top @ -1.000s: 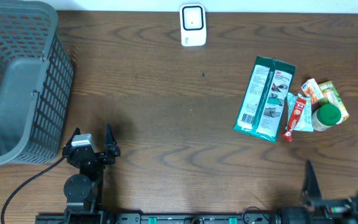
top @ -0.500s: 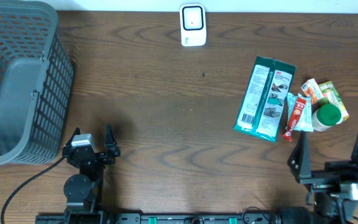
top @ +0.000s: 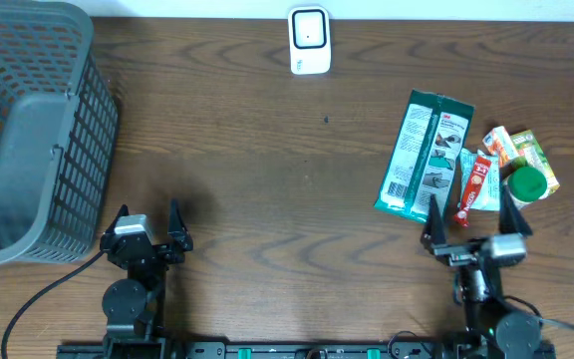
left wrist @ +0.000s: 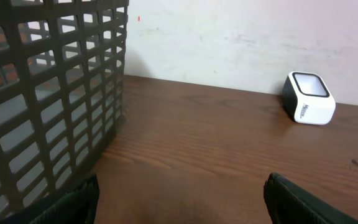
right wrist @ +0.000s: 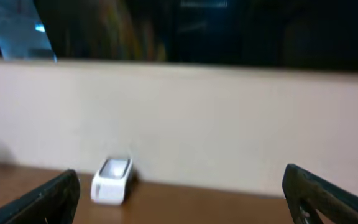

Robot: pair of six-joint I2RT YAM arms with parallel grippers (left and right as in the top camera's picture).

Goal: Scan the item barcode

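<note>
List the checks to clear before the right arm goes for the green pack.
1. Right pincer open and empty: ok.
2. Left pincer open and empty: ok.
3. Green pack lying flat, nothing on top: ok.
4. Red sachet clear of the pack's edge: ok.
5. Scanner unobstructed at the far edge: ok.
6. Pack's barcode facing up: ok.

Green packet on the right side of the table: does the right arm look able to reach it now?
Probably yes. The right arm's fingers stand open right at the near edge of the green packet in the overhead view, with the end of the red sachet showing between them.
</note>
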